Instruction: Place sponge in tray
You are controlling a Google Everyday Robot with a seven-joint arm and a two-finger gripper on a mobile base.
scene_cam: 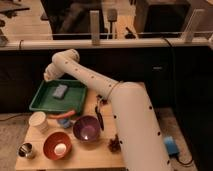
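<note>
The grey-blue sponge (pixel 59 91) lies flat inside the green tray (pixel 41 104), near the tray's middle. The tray sits at the back left of the wooden table. My white arm reaches from the lower right up and over the table. The gripper (pixel 49 75) is at the arm's far end, above the tray's back edge, up and to the left of the sponge and apart from it. Nothing shows in the gripper.
In front of the tray lie an orange carrot-like thing (pixel 62 115) and a small blue thing (pixel 64 122). Nearer stand a white cup (pixel 38 121), a purple bowl (pixel 86 128), a red bowl (pixel 57 145) holding a white object, and a metal cup (pixel 26 149). A black utensil (pixel 99 117) lies beside my arm.
</note>
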